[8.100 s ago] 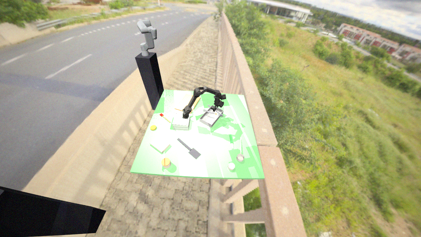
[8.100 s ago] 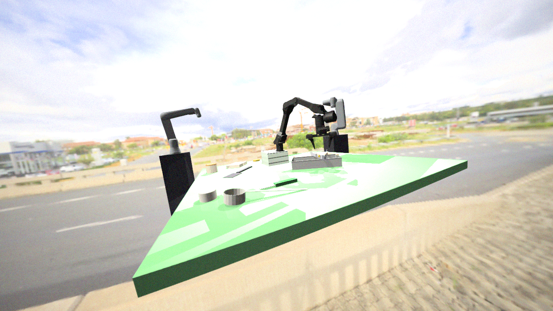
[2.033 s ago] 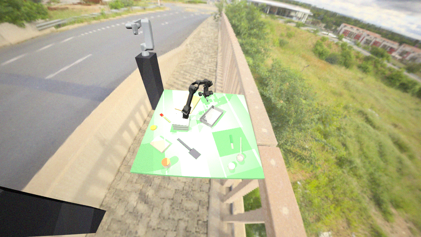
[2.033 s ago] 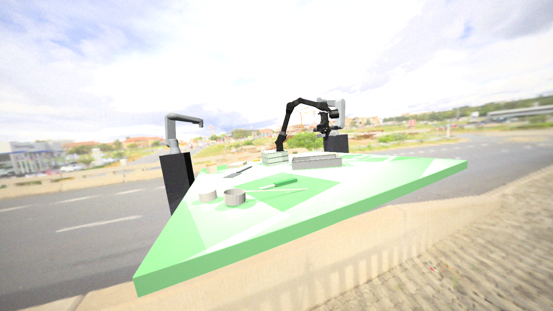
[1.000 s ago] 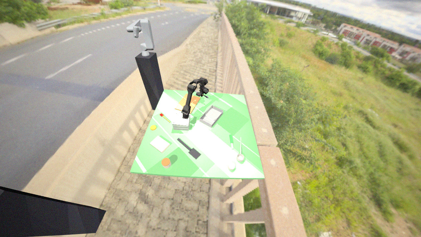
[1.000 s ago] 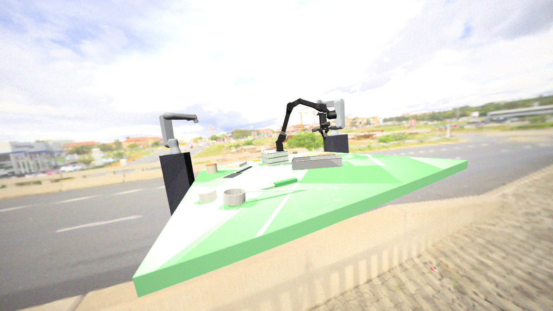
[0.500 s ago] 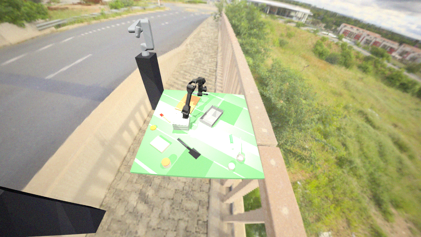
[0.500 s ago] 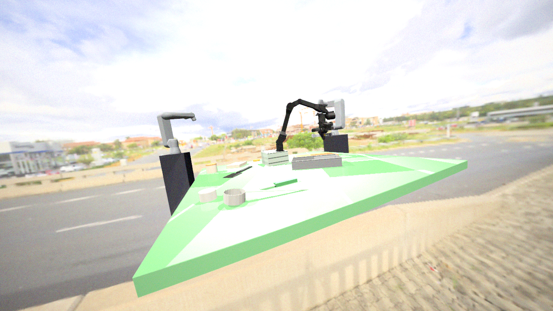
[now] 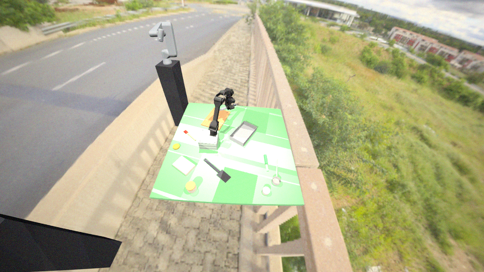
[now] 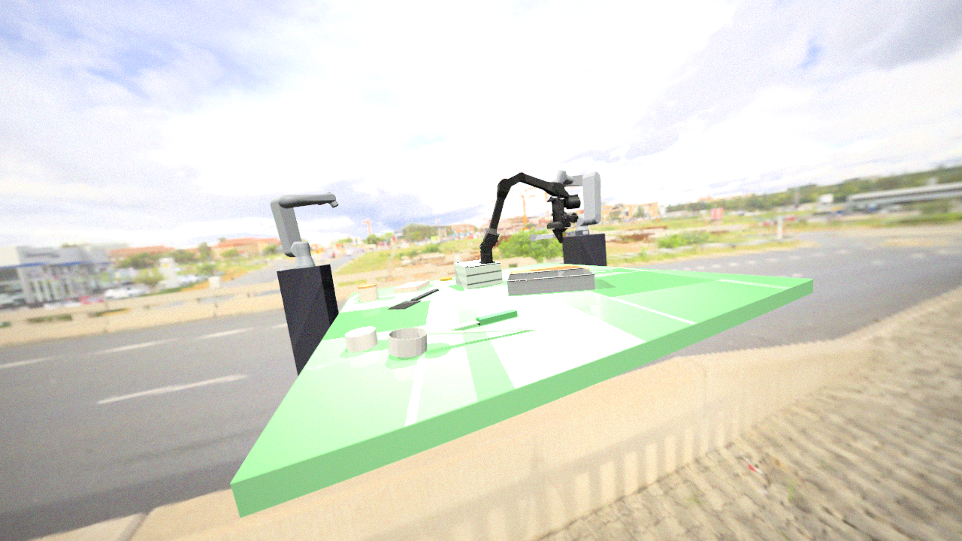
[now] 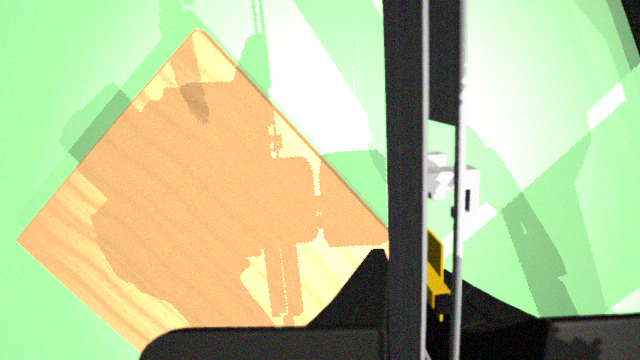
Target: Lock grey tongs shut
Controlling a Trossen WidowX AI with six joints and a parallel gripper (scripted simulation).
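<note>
My gripper (image 9: 232,106) (image 10: 559,235) (image 11: 389,262) is shut on the grey tongs (image 10: 539,237) (image 11: 405,150) and holds them in the air above the far part of the table, beside and partly over the wooden board's edge. In the wrist view the two long arms of the tongs run nearly parallel with a narrow gap; a pale block and a yellow piece show between and beside them. The tongs look roughly level in the exterior view. Their ends are cut off in the wrist view, and whether the lock has caught cannot be told. The wooden board (image 9: 207,121) (image 11: 200,200) lies flat and bare.
The roasting tin (image 9: 236,140) (image 10: 551,283) stands near the board, without the tongs. The arm's base stands on a white box (image 9: 208,144) (image 10: 478,275). A black spatula (image 9: 223,175), a green-handled knife (image 9: 265,158) and a ladle (image 9: 276,181) lie farther forward.
</note>
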